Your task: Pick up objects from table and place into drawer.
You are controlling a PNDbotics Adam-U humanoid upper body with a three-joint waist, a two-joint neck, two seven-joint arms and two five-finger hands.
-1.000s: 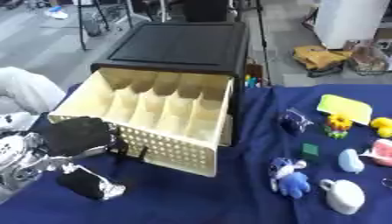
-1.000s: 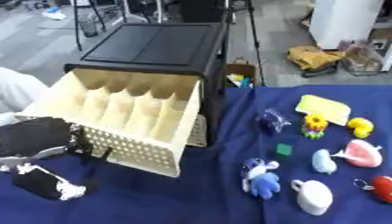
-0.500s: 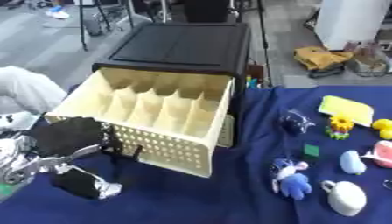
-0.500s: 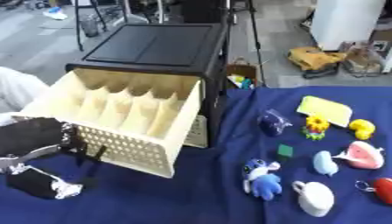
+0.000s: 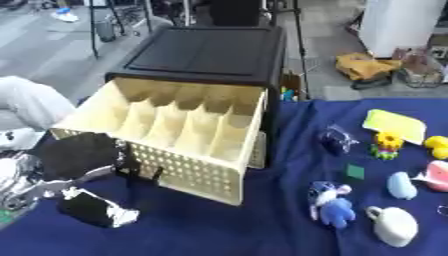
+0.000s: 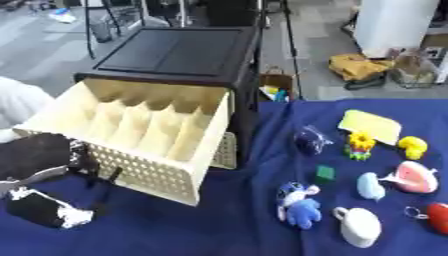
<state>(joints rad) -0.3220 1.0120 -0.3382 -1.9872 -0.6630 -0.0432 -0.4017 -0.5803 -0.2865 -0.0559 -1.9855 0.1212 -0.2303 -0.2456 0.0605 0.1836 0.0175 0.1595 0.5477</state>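
While cream drawer [image 5: 188,131] stands pulled open, left hand [image 5: 80,159] hovers at its front corner, fingers relaxed, empty. Toys, blue plush [image 5: 331,207] among them, lie well right. Risk: fingers snagging perforated front.

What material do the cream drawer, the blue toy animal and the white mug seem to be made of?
Cream drawer: probably moulded plastic, matt; its front has a regular grid of small holes and thin dividers inside.
Blue toy animal: likely plush fabric; soft rounded shape, fuzzy outline.
White mug: ceramic or plastic, smooth and plain; the look leaves it open.
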